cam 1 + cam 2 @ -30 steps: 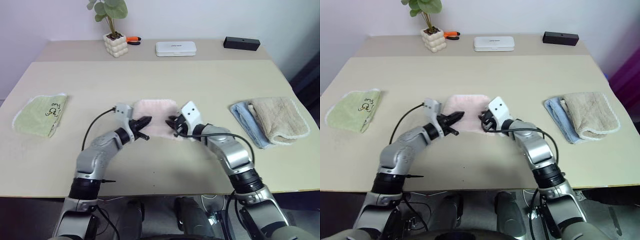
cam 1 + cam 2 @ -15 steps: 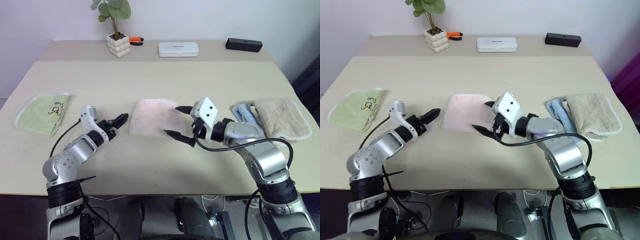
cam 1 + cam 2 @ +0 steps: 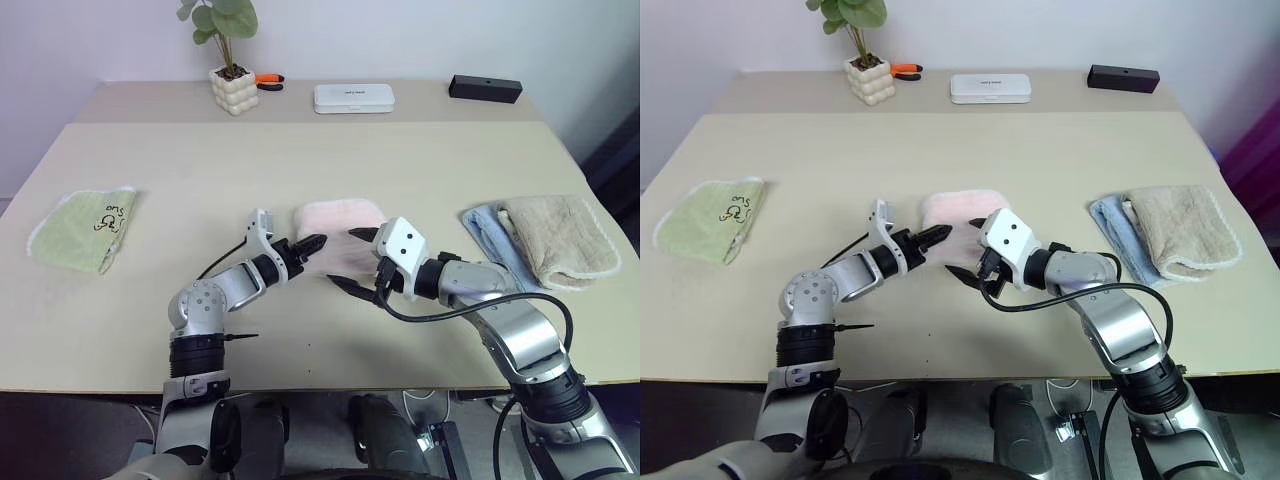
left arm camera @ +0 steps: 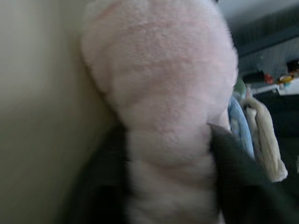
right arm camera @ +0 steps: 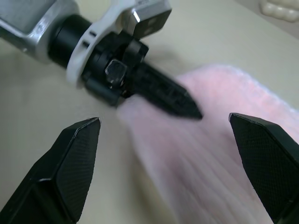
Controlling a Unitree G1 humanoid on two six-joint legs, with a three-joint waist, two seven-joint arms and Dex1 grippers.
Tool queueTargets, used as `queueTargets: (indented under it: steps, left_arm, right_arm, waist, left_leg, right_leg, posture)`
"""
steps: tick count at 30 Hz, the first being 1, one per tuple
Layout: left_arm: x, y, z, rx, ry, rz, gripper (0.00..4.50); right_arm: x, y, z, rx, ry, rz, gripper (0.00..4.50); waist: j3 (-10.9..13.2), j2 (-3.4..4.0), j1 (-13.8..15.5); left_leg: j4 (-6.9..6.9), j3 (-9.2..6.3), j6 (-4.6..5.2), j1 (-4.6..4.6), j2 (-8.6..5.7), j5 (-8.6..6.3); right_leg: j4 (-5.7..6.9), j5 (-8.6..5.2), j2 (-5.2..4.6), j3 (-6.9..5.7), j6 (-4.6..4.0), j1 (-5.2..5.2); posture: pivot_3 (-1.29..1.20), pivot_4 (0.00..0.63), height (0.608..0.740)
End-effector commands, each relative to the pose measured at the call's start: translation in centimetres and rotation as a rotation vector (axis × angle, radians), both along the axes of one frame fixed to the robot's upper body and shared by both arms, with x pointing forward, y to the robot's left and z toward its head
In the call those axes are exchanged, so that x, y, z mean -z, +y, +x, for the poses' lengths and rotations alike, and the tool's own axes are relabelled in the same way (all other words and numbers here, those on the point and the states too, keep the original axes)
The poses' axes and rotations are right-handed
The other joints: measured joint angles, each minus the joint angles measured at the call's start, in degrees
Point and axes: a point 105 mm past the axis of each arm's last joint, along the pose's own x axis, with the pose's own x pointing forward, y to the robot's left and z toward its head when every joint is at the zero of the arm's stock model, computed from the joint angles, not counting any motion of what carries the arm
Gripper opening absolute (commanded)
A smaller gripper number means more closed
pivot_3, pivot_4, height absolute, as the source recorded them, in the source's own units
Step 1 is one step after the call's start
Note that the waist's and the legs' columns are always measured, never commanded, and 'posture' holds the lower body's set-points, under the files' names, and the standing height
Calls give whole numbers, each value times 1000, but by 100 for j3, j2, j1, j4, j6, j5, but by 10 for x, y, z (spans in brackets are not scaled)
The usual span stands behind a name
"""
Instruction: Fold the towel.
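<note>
The towel (image 3: 341,217), pale pink and fluffy, lies bunched at the middle of the table (image 3: 330,160). My left gripper (image 3: 306,245) reaches in from the left, closing on the towel's near left edge. In the left wrist view the pink towel (image 4: 163,116) fills the space between the two dark fingers (image 4: 105,186). My right gripper (image 3: 354,259) hovers at the towel's near right side, open wide, with nothing between its fingertips (image 5: 79,158). The right wrist view looks at the left gripper (image 5: 184,100) lying on the pink pile.
A folded light green towel (image 3: 80,228) lies at the left. A beige towel (image 3: 558,238) rests on a blue one (image 3: 488,240) at the right. Along the far edge stand a potted plant (image 3: 232,88), an orange-handled tool (image 3: 267,79), a white box (image 3: 353,97) and a black box (image 3: 484,88).
My left gripper swung back from the left side to the towel and is closing on its edge. The towel looks more bunched. My right gripper has opened, drawn back slightly.
</note>
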Motion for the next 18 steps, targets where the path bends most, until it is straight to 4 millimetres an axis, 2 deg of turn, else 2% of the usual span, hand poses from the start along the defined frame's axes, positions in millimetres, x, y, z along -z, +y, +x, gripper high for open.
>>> queueTargets:
  steps: [1, 4, 6, 9, 11, 13, 15, 18]
  left_arm:
    - [-16, -1, 0, -8, -69, -19, 55]
    - [-28, 3, 4, -51, -128, -46, 20]
    - [-50, 21, 14, -163, -227, -86, 20]
    - [-95, 91, 35, -513, -390, -110, 20]
    - [-116, 137, 36, -709, -470, -100, 20]
    - [-129, 183, 28, -902, -526, -59, 20]
    - [-128, 228, 17, -1105, -498, -63, 20]
    - [-111, 280, -3, -1319, -438, -56, 20]
  right_arm:
    - [-13, 0, -2, 4, -70, 16, 4500]
    - [-14, 0, -1, 8, -74, 22, 4500]
    - [-15, 1, 1, 12, -81, 25, 4500]
    - [-17, 0, 3, 18, -92, 24, 4500]
    - [-17, 0, 4, 21, -94, 23, 4500]
    - [-14, 0, 4, 25, -90, 20, 4500]
    - [-7, 0, 4, 29, -77, 12, 4500]
    - [9, 1, 3, 33, -52, -6, 4500]
  waist:
    - [0, 0, 0]
    - [0, 0, 5]
    - [1, -1, 7]
    - [6, -7, -3]
    - [6, -7, -20]
    - [5, -7, -26]
    - [5, -7, -5]
    - [5, -9, 32]
  left_leg:
    - [0, 0, 0, 0, 0, 0]
    - [1, 0, -1, 0, 0, 0]
    - [0, 0, -1, -1, 0, 0]
    - [0, 0, -3, -1, 1, 1]
    - [-1, 0, -5, -2, 4, 3]
    - [-5, 1, -5, 0, 4, 3]
    - [-10, 2, -5, 0, 4, 2]
    - [-9, 1, -4, -3, 3, 2]
  right_leg:
    - [1, 0, 0, 0, 0, 0]
    - [0, 0, 0, 0, 0, 0]
    - [0, 0, 0, 0, 0, 0]
    - [1, 0, 1, 0, -1, -4]
    - [1, 3, 6, 1, -4, -7]
    - [-1, 3, 6, 2, -4, -7]
    - [-3, 2, 5, 3, -3, -7]
    - [-6, 3, 2, 1, -1, -6]
  posture:
    - [0, 150, 737]
    - [0, 150, 737]
    - [0, 150, 737]
    - [0, 150, 737]
    - [0, 150, 737]
    - [0, 150, 737]
    - [0, 150, 737]
    - [0, 150, 737]
